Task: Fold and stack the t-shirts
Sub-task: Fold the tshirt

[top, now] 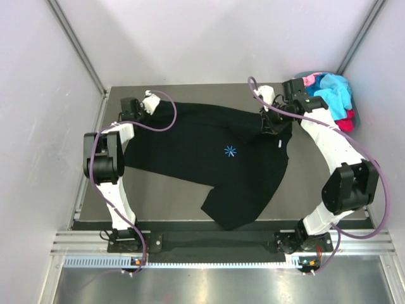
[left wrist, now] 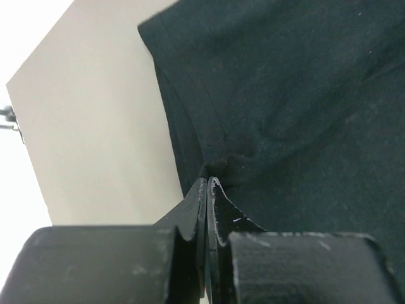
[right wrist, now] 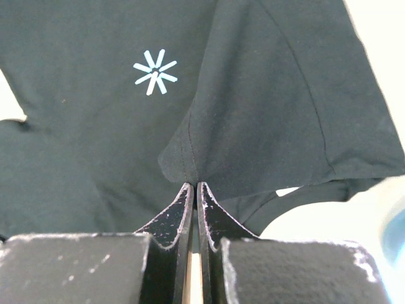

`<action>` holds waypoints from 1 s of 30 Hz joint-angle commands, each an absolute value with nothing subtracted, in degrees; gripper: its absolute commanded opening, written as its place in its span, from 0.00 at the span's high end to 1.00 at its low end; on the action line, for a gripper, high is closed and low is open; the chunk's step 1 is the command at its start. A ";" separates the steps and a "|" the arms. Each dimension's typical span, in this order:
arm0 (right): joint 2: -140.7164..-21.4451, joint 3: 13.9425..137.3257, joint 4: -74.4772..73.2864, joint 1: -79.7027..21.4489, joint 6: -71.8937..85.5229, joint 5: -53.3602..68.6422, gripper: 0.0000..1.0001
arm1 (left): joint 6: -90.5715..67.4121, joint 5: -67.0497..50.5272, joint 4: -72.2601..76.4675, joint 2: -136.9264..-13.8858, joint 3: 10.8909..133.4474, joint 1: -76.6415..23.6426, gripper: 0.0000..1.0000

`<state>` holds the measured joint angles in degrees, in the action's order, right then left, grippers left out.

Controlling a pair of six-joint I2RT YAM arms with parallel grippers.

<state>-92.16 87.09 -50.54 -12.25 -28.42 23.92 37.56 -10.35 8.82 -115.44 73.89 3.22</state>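
The black t-shirt [top: 215, 158] lies spread on the tabletop [top: 164, 196]. The left jaws are pinched tight on its edge, with cloth running ahead and to their right. The right jaws clamp a fold, with the starburst logo [right wrist: 155, 71] ahead and left of their tips.

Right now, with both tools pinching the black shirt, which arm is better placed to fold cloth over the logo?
Right, probably. The right tool is shut on a fold of the black t-shirt close to the starburst logo; the left tool pinches an edge at the other end, logo out of its view.
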 commanded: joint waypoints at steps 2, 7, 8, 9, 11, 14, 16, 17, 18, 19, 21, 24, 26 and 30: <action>-88.51 87.01 -50.80 -13.36 -27.25 26.02 1.00 | 39.28 -9.23 11.95 -112.50 73.12 4.04 1.00; -88.68 87.36 -50.98 -13.36 -27.25 25.93 1.00 | 39.46 -8.35 13.01 -113.99 76.55 4.22 1.00; -88.68 87.54 -50.98 -13.45 -27.25 25.93 1.00 | 39.64 -8.26 13.18 -114.34 77.07 4.39 1.00; -88.59 87.63 -51.15 -13.45 -27.42 26.01 1.00 | 39.55 -8.17 13.18 -114.69 78.30 4.48 1.00; -88.51 87.89 -51.59 -13.36 -27.51 25.93 1.00 | 39.73 -8.17 12.48 -115.66 79.54 4.83 1.00; -88.07 87.89 -52.21 -13.45 -28.12 25.66 1.00 | 40.34 -8.35 12.04 -116.10 80.33 5.27 1.00; -87.63 87.37 -52.30 -13.36 -28.30 25.58 1.00 | 40.52 -8.52 11.34 -116.10 80.16 5.54 1.00; -87.45 87.02 -52.38 -13.36 -28.30 25.66 1.00 | 40.60 -8.44 10.90 -116.02 79.98 5.62 1.00; -87.19 86.75 -52.38 -13.45 -28.13 25.93 1.00 | 40.61 -8.61 10.90 -115.93 79.02 5.62 1.00; -87.27 86.23 -52.30 -13.36 -28.04 26.01 1.00 | 40.69 -8.61 11.07 -115.67 78.49 5.63 1.00; -87.28 85.70 -52.29 -13.53 -27.86 26.28 1.00 | 40.87 -8.79 11.25 -115.40 77.00 5.63 1.00; -87.27 85.08 -52.29 -13.71 -28.04 26.37 1.00 | 41.57 -8.79 11.16 -114.70 75.07 5.63 1.00; -87.36 84.99 -52.47 -13.97 -28.04 26.63 1.00 | 42.53 -8.44 11.51 -114.35 74.10 5.80 1.00; -87.45 84.64 -52.56 -14.59 -27.95 27.07 1.00 | 42.71 -8.09 11.25 -113.99 72.78 6.15 1.00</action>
<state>-89.38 84.73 -53.01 -13.30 -27.94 25.08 41.39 -8.51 9.54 -115.77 73.45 5.28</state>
